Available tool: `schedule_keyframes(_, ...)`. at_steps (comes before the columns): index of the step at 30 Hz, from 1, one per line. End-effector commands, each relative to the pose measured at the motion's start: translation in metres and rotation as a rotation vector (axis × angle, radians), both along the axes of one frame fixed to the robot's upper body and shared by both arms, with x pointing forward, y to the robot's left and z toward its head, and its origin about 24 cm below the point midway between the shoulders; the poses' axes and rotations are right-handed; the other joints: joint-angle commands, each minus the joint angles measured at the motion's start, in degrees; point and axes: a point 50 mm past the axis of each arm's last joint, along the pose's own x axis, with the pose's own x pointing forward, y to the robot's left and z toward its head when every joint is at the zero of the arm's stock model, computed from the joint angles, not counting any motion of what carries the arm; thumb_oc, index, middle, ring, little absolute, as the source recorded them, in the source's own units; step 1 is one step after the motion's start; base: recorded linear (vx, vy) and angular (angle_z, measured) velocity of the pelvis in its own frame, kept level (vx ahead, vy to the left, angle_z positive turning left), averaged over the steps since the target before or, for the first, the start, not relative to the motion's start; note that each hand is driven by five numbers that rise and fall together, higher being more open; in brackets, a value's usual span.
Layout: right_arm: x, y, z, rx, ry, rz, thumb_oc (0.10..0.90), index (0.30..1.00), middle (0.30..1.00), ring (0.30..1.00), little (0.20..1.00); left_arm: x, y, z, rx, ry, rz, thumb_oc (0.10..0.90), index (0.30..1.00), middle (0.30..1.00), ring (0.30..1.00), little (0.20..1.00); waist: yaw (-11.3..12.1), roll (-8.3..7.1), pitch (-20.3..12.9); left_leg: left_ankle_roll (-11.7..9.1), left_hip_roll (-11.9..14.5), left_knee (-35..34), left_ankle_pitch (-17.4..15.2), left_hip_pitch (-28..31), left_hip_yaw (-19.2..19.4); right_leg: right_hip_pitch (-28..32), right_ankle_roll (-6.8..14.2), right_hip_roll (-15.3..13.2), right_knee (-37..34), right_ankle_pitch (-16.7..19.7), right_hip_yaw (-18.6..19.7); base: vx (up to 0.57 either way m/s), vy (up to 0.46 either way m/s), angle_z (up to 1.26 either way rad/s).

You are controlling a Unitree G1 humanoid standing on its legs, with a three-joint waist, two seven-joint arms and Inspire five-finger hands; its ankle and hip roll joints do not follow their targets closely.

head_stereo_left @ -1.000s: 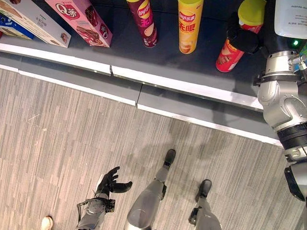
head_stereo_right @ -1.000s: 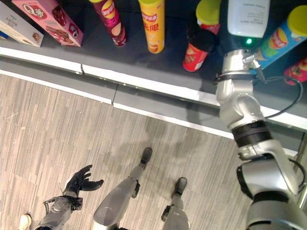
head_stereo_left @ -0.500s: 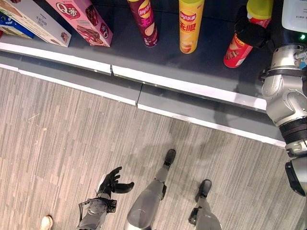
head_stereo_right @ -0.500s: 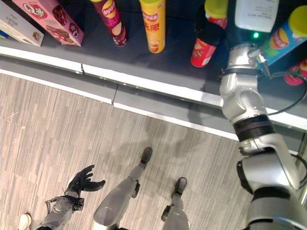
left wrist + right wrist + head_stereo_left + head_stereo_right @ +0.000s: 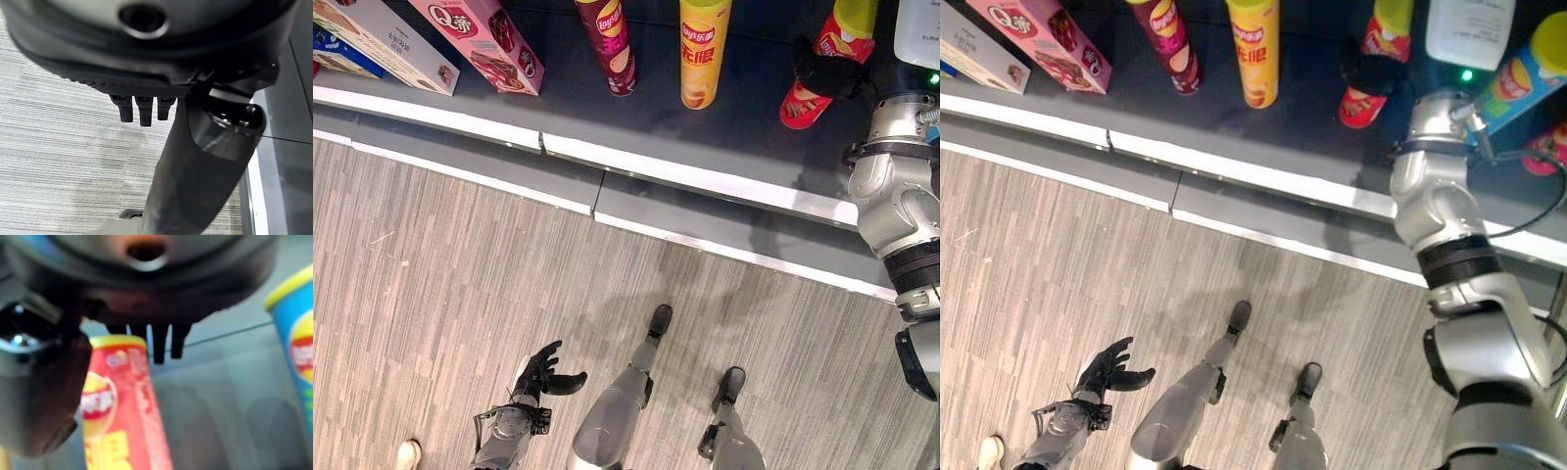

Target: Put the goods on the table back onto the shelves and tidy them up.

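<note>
A red chips can with a yellow lid (image 5: 806, 101) leans over the dark shelf (image 5: 705, 181) at the right. My right hand (image 5: 825, 74) is opening round its middle, and its thumb (image 5: 39, 396) lies beside the can (image 5: 122, 406) in the right wrist view. Whether the can's base rests on the shelf I cannot tell. My left hand (image 5: 540, 372) hangs low over the floor with relaxed fingers (image 5: 142, 110) and holds nothing.
On the shelf stand a maroon can (image 5: 607, 39), a yellow can (image 5: 703, 49), a pink box (image 5: 484, 39) and a white box (image 5: 382, 39). A blue can (image 5: 1518, 69) stands right of the red can. A person's shoe (image 5: 408, 455) is at the lower left.
My right hand has carried the red can farther back and to the right over the shelf. The left hand has barely moved.
</note>
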Motion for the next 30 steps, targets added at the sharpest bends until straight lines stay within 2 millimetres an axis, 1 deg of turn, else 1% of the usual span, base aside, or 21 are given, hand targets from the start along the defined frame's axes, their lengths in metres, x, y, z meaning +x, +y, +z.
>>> schedule_keyframes(1,-0.014,0.008,0.042,-0.068,-0.189,0.025,0.8,0.9,0.9,0.9,0.9,-0.002,0.015,0.003,0.068,-0.01,0.006,0.8,0.9,0.9,0.9,0.9,1.4,-1.99,-4.7,-3.4,2.5,3.1,-8.4,0.1,-0.6,1.4,3.6,-4.9,1.3,2.5,-0.5,0.0,0.0,0.0)
schedule_keyframes(6,-0.017,0.013,0.042,-0.053,-0.212,0.061,0.8,0.9,0.9,0.9,0.9,-0.001,0.015,0.004,0.073,-0.009,0.001,0.8,0.9,0.9,0.9,0.9,1.0,-2.18,-4.9,-3.3,2.6,3.2,-8.6,0.6,-0.5,1.6,3.5,-4.7,1.5,2.3,-0.3,-0.01,-0.005,0.02)
schedule_keyframes(9,-0.031,0.024,0.048,-0.066,-0.296,0.136,0.8,0.9,0.9,0.9,0.9,-0.004,0.016,0.001,0.085,0.013,-0.002,0.8,0.9,0.9,0.9,0.9,0.4,-2.59,-5.3,-3.3,2.9,3.0,-8.8,1.4,-0.2,1.8,3.4,-4.5,1.5,2.1,-0.1,0.0,0.0,0.0)
schedule_keyframes(15,-0.047,0.04,0.042,-0.053,-0.356,0.265,0.8,0.9,0.9,0.9,0.9,-0.008,0.022,-0.002,0.106,0.048,0.009,0.8,0.9,0.9,0.9,0.9,-0.6,-3.42,-6.0,-3.5,3.6,2.5,-8.7,2.5,0.6,2.0,3.2,-3.9,1.1,2.2,0.4,-0.01,-0.01,0.0)
schedule_keyframes(16,-0.052,0.046,0.034,-0.029,-0.363,0.323,0.8,0.9,0.9,0.9,0.9,-0.01,0.024,-0.005,0.114,0.07,0.014,0.8,0.9,0.9,0.9,0.9,-1.4,-3.73,-6.3,-3.7,4.0,1.8,-8.3,3.1,1.0,2.0,3.1,-3.7,0.9,2.2,0.5,-0.05,-0.034,-0.06)
schedule_keyframes(17,-0.059,0.052,0.019,-0.002,-0.342,0.393,0.8,0.9,0.9,0.9,0.9,-0.013,0.025,-0.007,0.121,0.089,0.019,0.8,0.9,0.9,0.9,0.9,-2.1,-4.09,-6.7,-3.9,4.3,1.0,-7.9,3.7,1.2,2.2,3.0,-3.5,0.9,2.2,0.4,-0.02,-0.019,-0.1)
schedule_keyframes(18,-0.061,0.058,-0.006,0.072,-0.265,0.491,0.8,0.9,0.9,0.9,0.9,-0.016,0.025,-0.011,0.131,0.12,0.016,0.8,0.9,0.9,0.9,0.9,-3.5,-4.48,-7.3,-4.0,4.7,0.5,-7.8,4.2,1.6,2.6,3.0,-3.5,1.2,2.1,0.2,0.0,-0.002,-0.13)
schedule_keyframes(19,-0.061,0.058,-0.006,0.072,-0.265,0.491,0.8,0.9,0.9,0.9,0.9,-0.016,0.025,-0.011,0.131,0.12,0.016,0.8,0.9,0.9,0.9,0.9,-3.5,-4.48,-7.3,-4.0,4.7,0.5,-7.8,4.2,1.6,2.6,3.0,-3.5,1.2,2.1,0.2,0.02,0.014,-0.05)
schedule_keyframes(20,-0.064,0.059,-0.022,0.117,-0.213,0.535,0.8,0.9,0.9,0.9,0.9,-0.019,0.025,-0.013,0.137,0.137,0.008,0.8,0.9,0.9,0.9,0.9,-4.1,-4.82,-7.8,-4.1,4.9,0.3,-7.8,4.6,1.8,2.9,3.0,-3.6,1.3,2.2,0.0,0.03,0.026,-0.05)
schedule_keyframes(21,-0.067,0.059,-0.04,0.183,-0.149,0.589,0.8,0.9,0.9,0.9,0.9,-0.023,0.027,-0.015,0.149,0.153,0.006,0.8,0.9,0.9,0.9,0.9,-5.0,-5.2,-8.3,-4.0,4.9,0.2,-7.9,5.3,2.0,3.3,3.1,-3.6,1.4,2.4,-0.2,0.1,0.092,-0.02)
schedule_keyframes(22,-0.077,0.049,-0.083,0.323,0.024,0.652,0.8,0.9,0.9,0.9,0.9,-0.033,0.037,-0.018,0.181,0.195,0.009,0.8,0.9,0.9,0.9,0.9,-7.7,-6.39,-9.3,-3.7,5.3,0.1,-8.7,7.4,3.4,4.2,3.3,-3.7,1.9,2.7,0.2,0.09,0.082,-0.09)
schedule_keyframes(23,-0.078,0.048,-0.083,0.325,0.027,0.651,0.8,0.9,0.9,0.9,0.9,-0.033,0.037,-0.018,0.183,0.197,0.007,0.8,0.9,0.9,0.9,0.9,-7.6,-6.46,-9.4,-3.7,5.3,0.1,-8.7,7.5,3.5,4.3,3.3,-3.7,1.9,2.7,0.2,0.1,0.097,-0.09)
schedule_keyframes(25,-0.082,0.037,-0.115,0.44,0.109,0.618,0.8,0.9,0.9,0.9,0.9,-0.04,0.044,-0.021,0.198,0.223,0.053,0.8,0.9,0.9,0.9,0.9,-9.7,-7.42,-9.8,-3.2,5.4,0.1,-9.6,9.3,4.7,4.3,3.4,-3.8,2.3,3.2,1.4,0.05,0.1,-0.2)
schedule_keyframes(26,-0.084,0.031,-0.127,0.47,0.141,0.589,0.8,0.9,0.9,0.9,0.9,-0.041,0.046,-0.021,0.195,0.223,0.067,0.8,0.9,0.9,0.9,0.9,-10.4,-7.89,-10.0,-3.0,5.4,0.1,-10.0,10.0,5.7,4.2,3.4,-3.8,2.1,3.5,2.4,0.05,0.146,-0.37)
schedule_keyframes(28,-0.089,0.023,-0.143,0.513,0.187,0.55,0.8,0.9,0.9,0.9,0.9,-0.045,0.05,-0.023,0.207,0.241,0.095,0.8,0.9,0.9,0.9,0.9,-12.2,-8.81,-10.8,-2.4,5.5,0.1,-11.1,11.5,7.8,3.7,3.9,-4.0,1.3,5.2,4.3,0.07,0.201,-0.66)
schedule_keyframes(29,-0.096,0.013,-0.15,0.523,0.204,0.506,0.8,0.9,0.9,0.9,0.9,-0.049,0.052,-0.026,0.208,0.263,0.112,0.8,0.9,0.9,0.9,0.9,-14.0,-9.48,-11.5,-1.7,5.5,0.1,-12.3,13.1,9.7,3.2,4.3,-4.2,0.8,6.8,6.3,0.08,0.183,-0.63)
schedule_keyframes(30,-0.096,0.013,-0.15,0.523,0.204,0.506,0.8,0.9,0.9,0.9,0.9,-0.049,0.052,-0.026,0.208,0.263,0.112,0.8,0.9,0.9,0.9,0.9,-14.0,-9.48,-11.5,-1.7,5.5,0.1,-12.3,13.1,9.7,3.2,4.3,-4.2,0.8,6.8,6.3,0.04,0.215,-0.95)
